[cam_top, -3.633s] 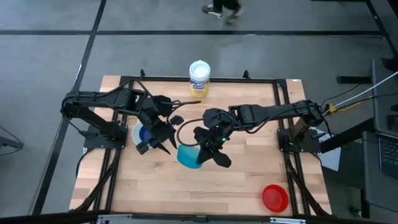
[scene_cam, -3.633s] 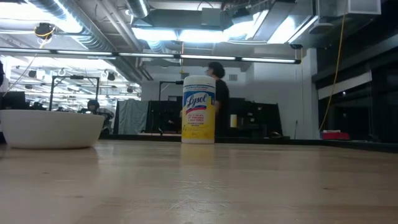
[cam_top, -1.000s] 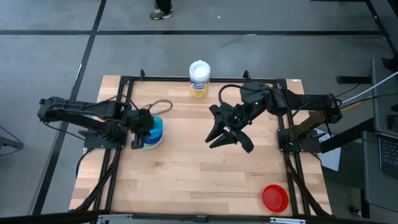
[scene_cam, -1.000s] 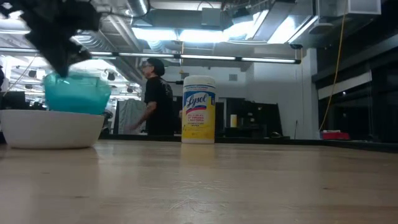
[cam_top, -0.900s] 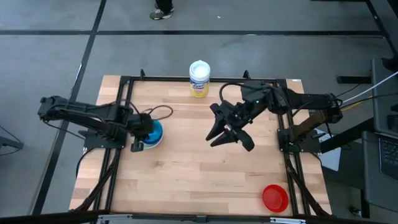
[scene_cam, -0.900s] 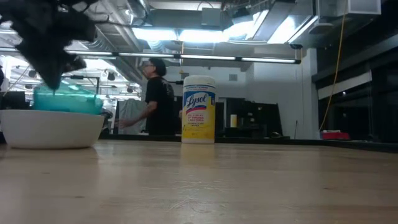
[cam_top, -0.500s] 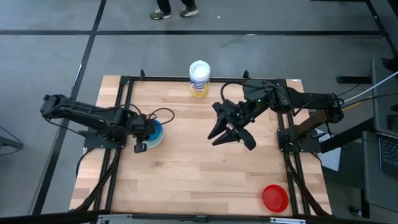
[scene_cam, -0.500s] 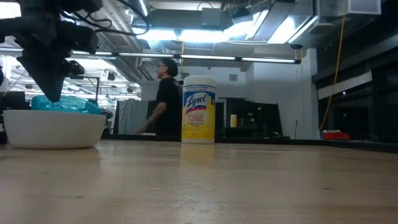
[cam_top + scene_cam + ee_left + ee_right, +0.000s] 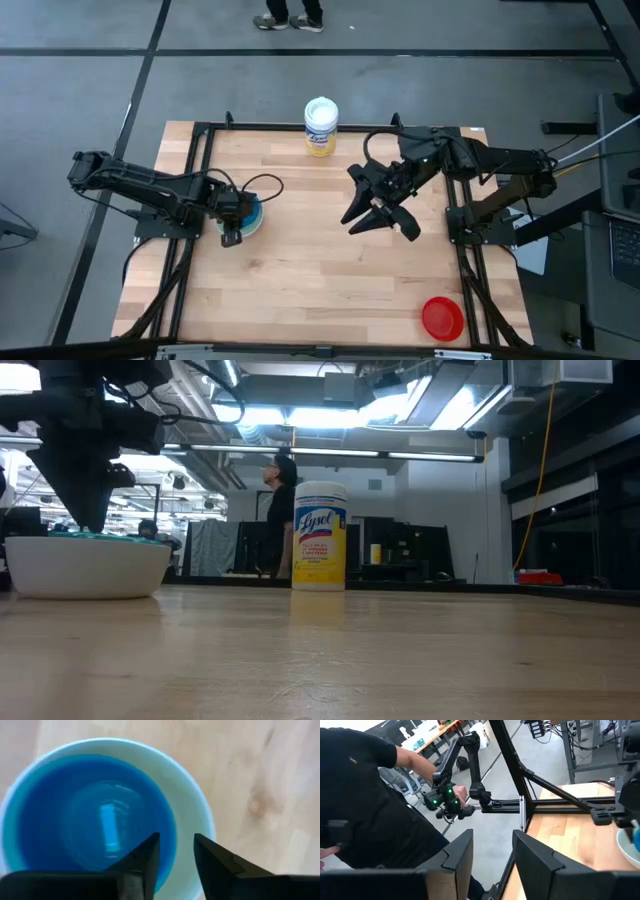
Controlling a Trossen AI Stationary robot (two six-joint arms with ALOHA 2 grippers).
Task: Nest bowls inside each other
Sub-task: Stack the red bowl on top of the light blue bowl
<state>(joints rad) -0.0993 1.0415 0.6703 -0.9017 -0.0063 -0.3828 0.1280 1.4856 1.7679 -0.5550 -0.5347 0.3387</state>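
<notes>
1. Left gripper [image 9: 233,228] sits directly over the bowl stack at the table's 9 o'clock side. In its wrist view the two fingers [image 9: 145,862] stand a little apart with a visible gap, straddling the rim area; nothing is clamped between them.
2. Stack: white bowl [image 9: 88,565] on the table [image 9: 320,290] as the outer shell; teal bowl [image 9: 95,534] nested inside it, only its rim showing above the white edge in the low view. From above, the inside reads blue [image 9: 75,820]. Whether further bowls lie beneath the teal one I cannot tell.
3. Red bowl [image 9: 442,318] sits alone toward 4 to 5 o'clock, near the front right corner, well apart from the stack and from both arms.
4. Right gripper [image 9: 380,218] is out over the table toward 2 o'clock, clear of every bowl. Its fingers [image 9: 457,855] are spread, with empty air between them.
5. Yellow canister with white lid [image 9: 320,126] stands upright at 12 o'clock on the far edge.
6. A person [image 9: 283,510] stands behind the table in the low view; feet [image 9: 292,20] show beyond the far edge from above.
</notes>
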